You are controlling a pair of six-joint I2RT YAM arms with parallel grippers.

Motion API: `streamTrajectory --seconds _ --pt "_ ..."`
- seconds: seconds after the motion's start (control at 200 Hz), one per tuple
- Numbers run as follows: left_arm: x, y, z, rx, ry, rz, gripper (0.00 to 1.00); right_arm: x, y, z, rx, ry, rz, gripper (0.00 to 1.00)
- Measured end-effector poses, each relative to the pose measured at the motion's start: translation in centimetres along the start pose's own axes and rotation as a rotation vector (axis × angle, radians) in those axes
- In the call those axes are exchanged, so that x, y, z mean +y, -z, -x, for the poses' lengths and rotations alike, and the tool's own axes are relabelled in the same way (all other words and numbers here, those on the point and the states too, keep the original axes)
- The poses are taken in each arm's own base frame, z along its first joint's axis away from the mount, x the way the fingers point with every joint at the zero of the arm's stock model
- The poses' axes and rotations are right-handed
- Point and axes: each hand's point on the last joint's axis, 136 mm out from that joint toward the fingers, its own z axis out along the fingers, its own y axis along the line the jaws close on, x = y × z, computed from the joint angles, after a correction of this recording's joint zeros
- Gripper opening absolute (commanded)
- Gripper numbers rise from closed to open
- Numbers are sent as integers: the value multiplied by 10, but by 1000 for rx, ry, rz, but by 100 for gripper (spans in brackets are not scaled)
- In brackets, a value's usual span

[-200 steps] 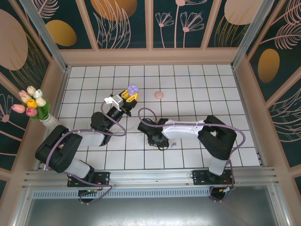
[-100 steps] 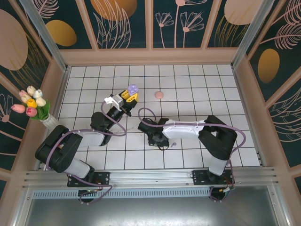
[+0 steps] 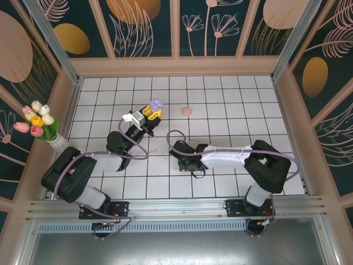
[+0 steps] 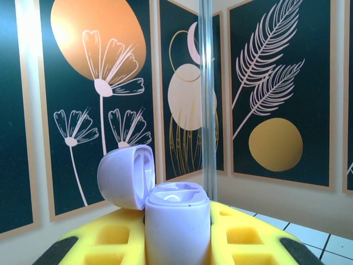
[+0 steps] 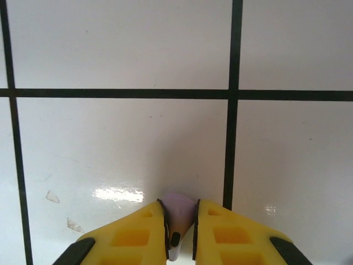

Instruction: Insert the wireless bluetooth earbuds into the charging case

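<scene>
Tulips, tiles and painted walls

A vase of tulips [image 3: 37, 122] stands at the left edge of the white tiled table [image 3: 231, 94]. Dark floral wall panels [image 3: 143, 27] rise behind and to the right of the vase, and a metal rail [image 3: 176, 212] runs along the table's near side.

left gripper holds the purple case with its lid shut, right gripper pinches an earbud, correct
No: the lid is open, as the left wrist view shows. The left gripper does hold the charging case, and the right gripper pinches an earbud.
</scene>
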Motion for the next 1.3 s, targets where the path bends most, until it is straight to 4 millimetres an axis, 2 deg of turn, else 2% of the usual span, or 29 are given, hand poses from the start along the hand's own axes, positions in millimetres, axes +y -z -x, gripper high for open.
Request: streamTrajectory --seconds 0.315,0.48,0.646,0.941,1.106,1.296 --pt "0 0 0 1 0 -2 0 0 21 15 -120 15 84 16" --pt "0 0 -1 4 1 -2 0 4 45 33 -210 5 144 17" --pt "-1 0 -2 12 4 -5 0 7 85 65 -342 -25 234 17" --pt "-8 0 0 23 5 -47 0 -9 162 133 -587 -64 331 18" --pt "-18 -2 0 36 8 -107 0 5 219 171 -730 -21 411 18" --pt "-27 -4 4 29 3 -168 0 25 267 192 -848 52 509 17"
